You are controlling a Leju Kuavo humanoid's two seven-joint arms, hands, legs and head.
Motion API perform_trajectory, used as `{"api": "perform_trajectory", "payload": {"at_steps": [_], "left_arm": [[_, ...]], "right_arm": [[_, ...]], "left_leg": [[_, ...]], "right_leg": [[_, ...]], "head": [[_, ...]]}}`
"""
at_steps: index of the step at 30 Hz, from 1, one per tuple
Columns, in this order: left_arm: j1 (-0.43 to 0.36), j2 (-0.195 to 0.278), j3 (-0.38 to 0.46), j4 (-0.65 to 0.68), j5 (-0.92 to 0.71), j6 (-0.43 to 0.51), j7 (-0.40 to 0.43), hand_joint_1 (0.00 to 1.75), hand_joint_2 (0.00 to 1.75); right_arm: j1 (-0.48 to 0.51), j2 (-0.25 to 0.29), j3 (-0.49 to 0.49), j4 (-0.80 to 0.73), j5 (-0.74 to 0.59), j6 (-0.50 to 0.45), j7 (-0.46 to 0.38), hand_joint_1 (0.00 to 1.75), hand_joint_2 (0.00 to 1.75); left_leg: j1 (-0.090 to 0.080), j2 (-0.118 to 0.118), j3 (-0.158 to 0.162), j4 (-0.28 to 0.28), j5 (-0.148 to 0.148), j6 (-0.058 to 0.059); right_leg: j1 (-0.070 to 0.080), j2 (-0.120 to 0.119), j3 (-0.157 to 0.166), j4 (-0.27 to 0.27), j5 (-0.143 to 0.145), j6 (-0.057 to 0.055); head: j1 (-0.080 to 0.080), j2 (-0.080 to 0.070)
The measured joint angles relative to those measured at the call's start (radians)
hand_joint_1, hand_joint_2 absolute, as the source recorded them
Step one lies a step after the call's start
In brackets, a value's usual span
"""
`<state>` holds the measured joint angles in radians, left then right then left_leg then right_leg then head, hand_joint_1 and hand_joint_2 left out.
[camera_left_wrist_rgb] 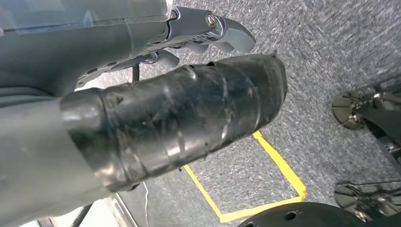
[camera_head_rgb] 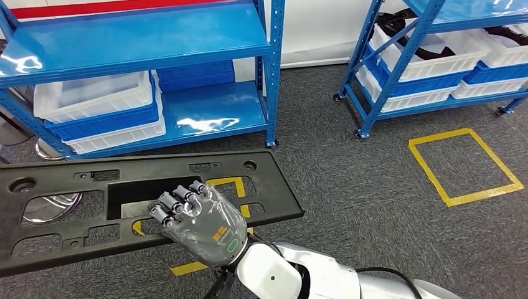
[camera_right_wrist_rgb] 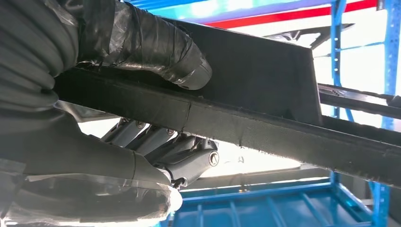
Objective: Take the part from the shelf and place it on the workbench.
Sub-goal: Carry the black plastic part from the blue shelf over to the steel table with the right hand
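Part (camera_head_rgb: 75, 187), a long black plastic panel with rectangular cut-outs, is being held off the floor in front of the robot, clear of the blue shelf (camera_head_rgb: 205, 112) standing at 12 o'clock. The right hand (camera_head_rgb: 199, 221) is gripping the panel's near edge toward its right end: in the right wrist view the thumb (camera_right_wrist_rgb: 156, 47) is pressing on one face of the panel's edge rail (camera_right_wrist_rgb: 265, 127) while the fingers (camera_right_wrist_rgb: 161, 146) are curling under the opposite face. The left hand (camera_left_wrist_rgb: 156, 127) is hanging over the carpet with its taped thumb extended and its fingers (camera_left_wrist_rgb: 208, 30) loosely curled; it is holding nothing.

Judged step: the pick appears complete and the carry is in hand. No workbench is visible, so the next move is calling for a turn away from the shelf while keeping the long panel level. The panel is extending from the right hand toward 9 o'clock, leaving most of its length unsupported; sag or twist is a risk.
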<state>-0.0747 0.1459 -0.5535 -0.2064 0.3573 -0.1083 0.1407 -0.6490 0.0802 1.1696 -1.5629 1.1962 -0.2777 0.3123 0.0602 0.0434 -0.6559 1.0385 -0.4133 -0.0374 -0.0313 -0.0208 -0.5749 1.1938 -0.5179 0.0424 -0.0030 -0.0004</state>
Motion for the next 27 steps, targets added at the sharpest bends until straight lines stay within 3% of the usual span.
{"api": "perform_trajectory", "payload": {"at_steps": [2,3,5,6,8,9,10,11,13,14,15,17,18,20,21,23,25,26,27], "left_arm": [[0.001,0.001,0.000,0.000,0.001,0.000,0.000,0.00,0.00],[0.001,0.002,0.000,0.000,0.002,0.000,0.000,0.00,0.00],[0.002,0.001,-0.001,0.000,0.003,0.000,0.000,0.00,0.00],[0.003,0.000,-0.001,0.000,0.003,0.000,0.000,0.00,0.00],[0.005,0.000,-0.001,0.000,0.003,-0.001,0.000,0.00,0.00],[0.006,0.000,-0.001,0.000,0.003,-0.001,0.000,0.00,0.00],[0.007,0.000,-0.001,0.000,0.003,-0.001,0.000,0.00,0.00],[0.006,0.001,-0.001,0.000,0.004,0.000,0.000,0.00,0.00],[0.005,0.001,-0.001,0.000,0.006,0.000,0.000,0.00,0.00],[0.004,0.001,-0.001,0.000,0.008,0.000,0.000,0.00,0.00],[0.002,0.001,-0.001,0.000,0.008,0.000,0.000,0.00,0.00],[0.001,0.002,-0.001,0.000,0.009,0.000,0.000,0.00,0.00],[0.000,0.002,-0.001,0.000,0.009,0.000,-0.001,0.00,0.00],[-0.001,0.000,-0.001,0.000,0.012,0.000,-0.010,0.00,0.00],[-0.002,0.000,-0.001,0.000,0.015,0.000,-0.019,0.00,0.00],[-0.001,0.000,-0.002,0.000,0.021,0.000,-0.037,0.00,0.00],[0.003,0.001,-0.002,0.000,0.023,0.000,-0.046,0.00,0.00],[0.005,0.001,-0.002,0.000,0.023,0.000,-0.048,0.00,0.00],[0.006,0.001,-0.002,0.000,0.025,0.000,-0.050,0.00,0.00]], "right_arm": [[-0.008,0.002,0.000,-0.004,-0.009,0.001,0.000,1.75,1.75],[-0.012,0.003,0.000,-0.006,-0.013,0.002,-0.001,1.75,1.75],[-0.014,0.003,0.000,-0.006,-0.018,0.004,-0.001,1.75,1.75],[-0.014,0.003,0.001,-0.006,-0.019,0.006,-0.001,1.75,1.75],[-0.015,0.003,0.001,-0.006,-0.020,0.007,-0.001,1.75,1.75],[-0.015,0.003,0.002,-0.006,-0.020,0.008,-0.001,1.75,1.75],[-0.015,0.003,0.002,-0.006,-0.021,0.008,-0.001,1.75,1.75],[-0.015,0.003,0.003,-0.006,-0.021,0.008,-0.001,1.75,1.75],[-0.015,0.003,0.003,-0.006,-0.025,0.009,-0.001,1.75,1.75],[-0.015,0.003,0.003,-0.006,-0.027,0.009,-0.001,1.75,1.75],[-0.016,0.004,0.003,-0.006,-0.029,0.009,-0.001,1.75,1.75],[-0.016,0.006,0.003,-0.006,-0.031,0.009,-0.001,1.75,1.75],[-0.018,0.007,0.003,-0.006,-0.032,0.009,-0.001,1.75,1.75],[-0.019,0.008,0.003,-0.006,-0.033,0.009,-0.001,1.75,1.75],[-0.020,0.008,0.003,-0.006,-0.033,0.010,-0.001,1.75,1.75],[-0.020,0.008,0.003,-0.005,-0.035,0.011,-0.001,1.75,1.75],[-0.021,0.008,0.003,-0.006,-0.036,0.012,-0.001,1.75,1.75],[-0.020,0.008,0.003,-0.005,-0.036,0.012,-0.001,1.75,1.75],[-0.020,0.008,0.003,-0.005,-0.037,0.013,-0.001,1.75,1.75]], "left_leg": [[0.002,0.011,-0.006,-0.007,0.021,-0.019],[0.005,0.018,-0.007,-0.015,0.035,-0.029],[0.011,0.025,-0.010,-0.035,0.052,-0.044],[0.012,0.018,-0.016,-0.031,0.032,-0.047],[0.006,-0.008,-0.035,0.041,-0.068,-0.039],[-0.001,-0.019,-0.046,0.103,-0.124,-0.032],[-0.009,-0.027,-0.054,0.168,-0.160,-0.026],[-0.016,-0.032,-0.056,0.221,-0.168,-0.020],[-0.032,-0.040,-0.025,0.246,-0.119,-0.003],[-0.039,-0.051,0.014,0.211,-0.093,0.008],[-0.043,-0.071,0.064,0.150,-0.092,0.020],[-0.048,-0.106,0.148,0.023,-0.127,0.033],[-0.050,-0.113,0.166,-0.013,-0.144,0.037],[-0.051,-0.094,0.165,-0.031,-0.135,0.045],[-0.048,-0.082,0.161,-0.036,-0.126,0.051],[-0.041,-0.056,0.150,-0.044,-0.105,0.062],[-0.040,-0.035,0.133,-0.044,-0.087,0.063],[-0.039,-0.026,0.122,-0.043,-0.080,0.059],[-0.037,-0.018,0.111,-0.041,-0.072,0.055]], "right_leg": [[0.006,-0.014,0.075,-0.123,-0.017,-0.003],[0.012,-0.011,0.085,-0.157,-0.025,-0.010],[0.018,0.001,0.066,-0.173,-0.005,-0.030],[0.019,0.007,0.054,-0.178,0.010,-0.041],[0.021,0.018,0.030,-0.183,0.038,-0.061],[0.026,0.025,0.016,-0.183,0.050,-0.069],[0.033,0.031,0.001,-0.182,0.062,-0.075],[0.040,0.039,-0.014,-0.180,0.075,-0.080],[0.052,0.058,-0.050,-0.174,0.100,-0.084],[0.055,0.067,-0.069,-0.169,0.112,-0.084],[0.058,0.077,-0.085,-0.164,0.122,-0.083],[0.059,0.094,-0.105,-0.157,0.141,-0.078],[0.059,0.102,-0.109,-0.158,0.151,-0.073],[0.057,0.117,-0.115,-0.163,0.168,-0.062],[0.057,0.111,-0.120,-0.158,0.158,-0.056],[0.051,0.074,-0.140,-0.102,0.083,-0.043],[0.038,0.039,-0.169,0.012,-0.008,-0.027],[0.030,0.032,-0.179,0.067,-0.022,-0.019],[0.023,0.027,-0.178,0.101,-0.011,-0.012]], "head": [[0.001,0.000],[0.001,0.000],[0.001,0.000],[0.000,0.000],[-0.004,0.000],[-0.007,0.000],[-0.010,0.000],[-0.010,0.000],[-0.010,0.000],[-0.010,0.000],[-0.011,0.000],[-0.009,0.000],[-0.010,0.000],[-0.010,0.000],[-0.010,0.000],[-0.005,0.000],[0.000,0.000],[0.000,0.000],[0.000,0.000]]}}
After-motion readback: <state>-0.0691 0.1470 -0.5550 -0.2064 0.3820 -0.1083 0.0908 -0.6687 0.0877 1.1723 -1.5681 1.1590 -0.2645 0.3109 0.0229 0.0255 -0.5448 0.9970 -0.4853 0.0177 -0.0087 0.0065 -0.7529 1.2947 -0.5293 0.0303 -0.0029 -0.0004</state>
